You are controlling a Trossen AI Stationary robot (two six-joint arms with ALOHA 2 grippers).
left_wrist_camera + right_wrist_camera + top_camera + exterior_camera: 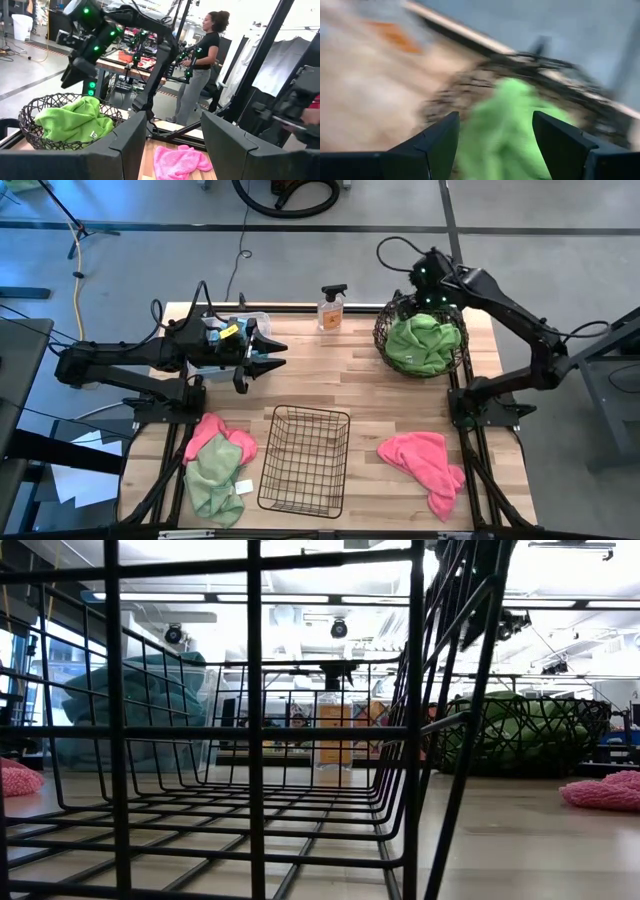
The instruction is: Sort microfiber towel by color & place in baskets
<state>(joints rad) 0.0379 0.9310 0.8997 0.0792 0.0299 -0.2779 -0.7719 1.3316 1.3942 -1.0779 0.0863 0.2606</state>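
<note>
The right pincer (pixel 432 288) hangs spread and empty above the round woven basket (pixel 385 340) at the counter's far right corner, a lime green towel (pixel 425 345) heaped inside. The left pincer (pixel 268 355), spread too, reaches level near the far left. The black wire-grid basket (pixel 305 460) stands mid-counter by the near edge, a pink towel (pixel 425 460) beside it with open counter (pixel 340 385) around. Pink and green towels (pixel 215 465) lie at the near left.
</note>
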